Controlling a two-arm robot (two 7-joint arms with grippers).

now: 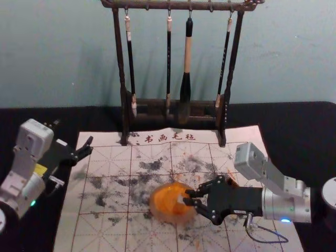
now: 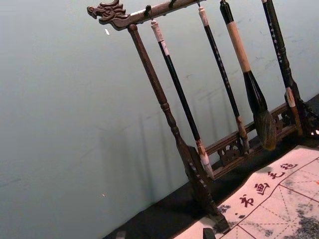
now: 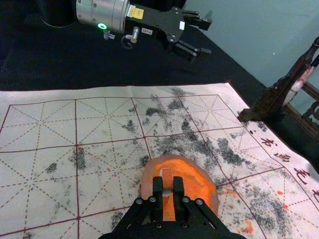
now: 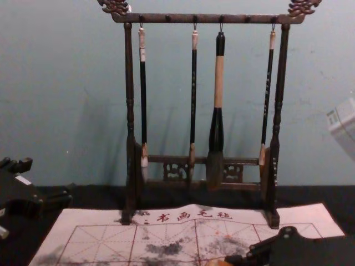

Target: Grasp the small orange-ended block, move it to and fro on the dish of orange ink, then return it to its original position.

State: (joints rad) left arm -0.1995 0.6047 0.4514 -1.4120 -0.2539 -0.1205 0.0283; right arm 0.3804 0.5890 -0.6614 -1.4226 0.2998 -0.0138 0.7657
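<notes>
The right gripper reaches in over the right part of the orange ink dish, shut on the small block. In the right wrist view the gripper holds the block between its fingertips, over the orange ink of the dish; whether block and ink touch, I cannot tell. The left gripper stands open and idle at the mat's left edge; its two tips, set apart, show low in the left wrist view.
A dark wooden rack with hanging brushes stands at the mat's back edge, behind the dish. The gridded calligraphy mat carries grey and orange stains. Black cloth surrounds it.
</notes>
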